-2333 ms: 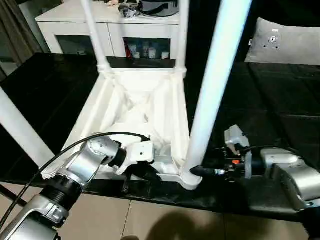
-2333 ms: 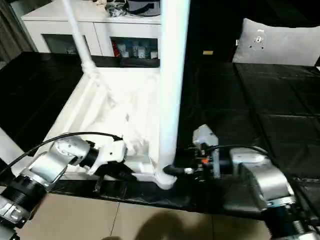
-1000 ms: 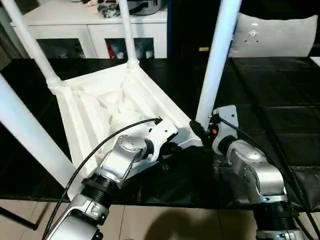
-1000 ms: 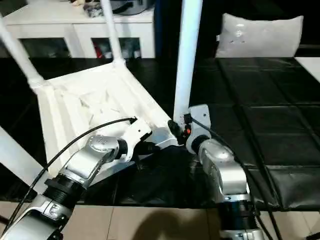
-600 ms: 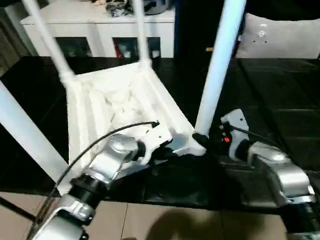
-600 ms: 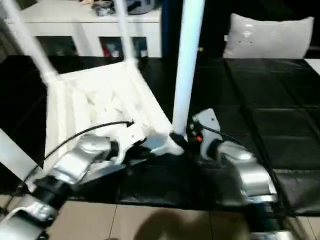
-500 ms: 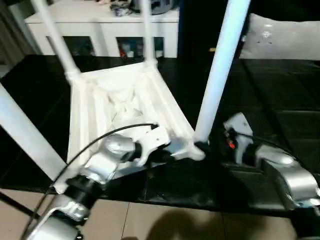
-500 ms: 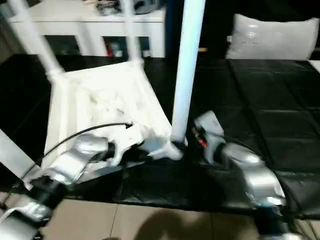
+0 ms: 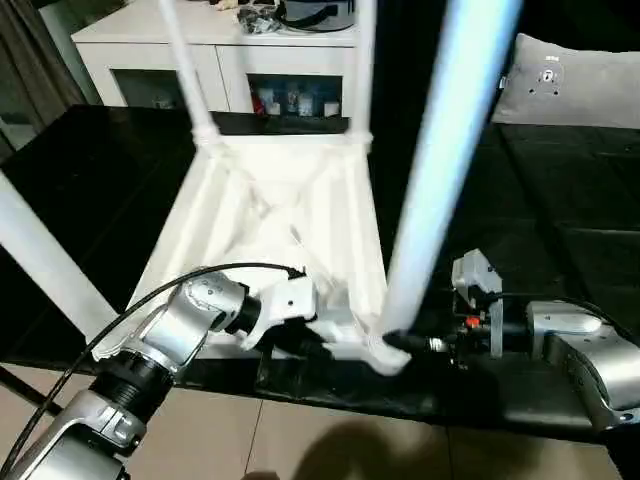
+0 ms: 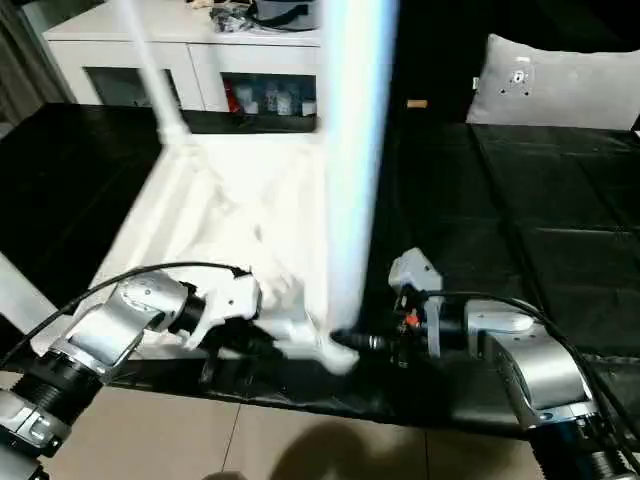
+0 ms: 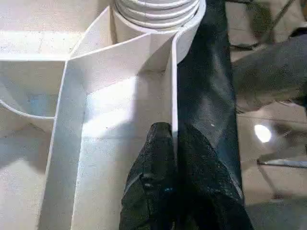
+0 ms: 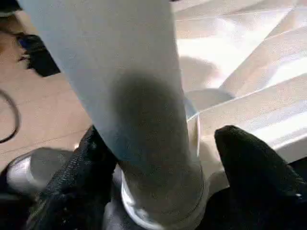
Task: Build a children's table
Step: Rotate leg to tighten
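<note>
Right hand (image 12: 158, 191) straddles upright leg (image 9: 440, 170).

The upturned plastic children's table (image 9: 285, 235) is plain white all over, its ribbed underside and long round legs alike. It lies on a glossy black surface (image 9: 560, 200) crossed by a square grid. The low cabinet (image 9: 225, 60) is white, the cushion (image 9: 575, 85) pale grey, the floor (image 9: 330, 445) beige tile.
</note>
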